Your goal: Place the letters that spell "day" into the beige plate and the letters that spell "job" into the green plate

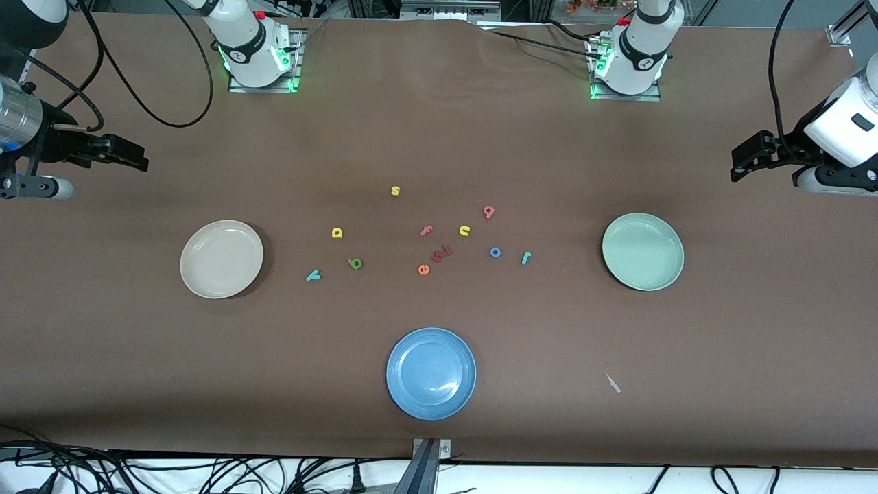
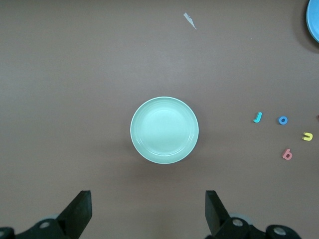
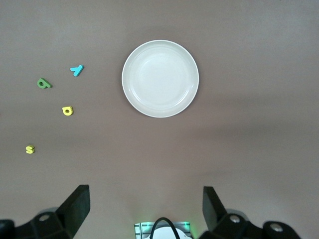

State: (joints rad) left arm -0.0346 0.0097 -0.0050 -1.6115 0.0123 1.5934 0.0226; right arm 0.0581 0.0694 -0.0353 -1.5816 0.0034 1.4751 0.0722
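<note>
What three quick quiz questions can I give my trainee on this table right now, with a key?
1. True or false: the beige plate already holds a letter.
2. Which letter lies nearest the green plate: A) the blue o, B) the teal j, C) the yellow s?
3. Fill in: the left gripper and right gripper both stand ____ and hold nothing.

Key: 1 false, all three plates are empty. 2 B, the j. 3 open, each held up at its own arm's end of the table.
</note>
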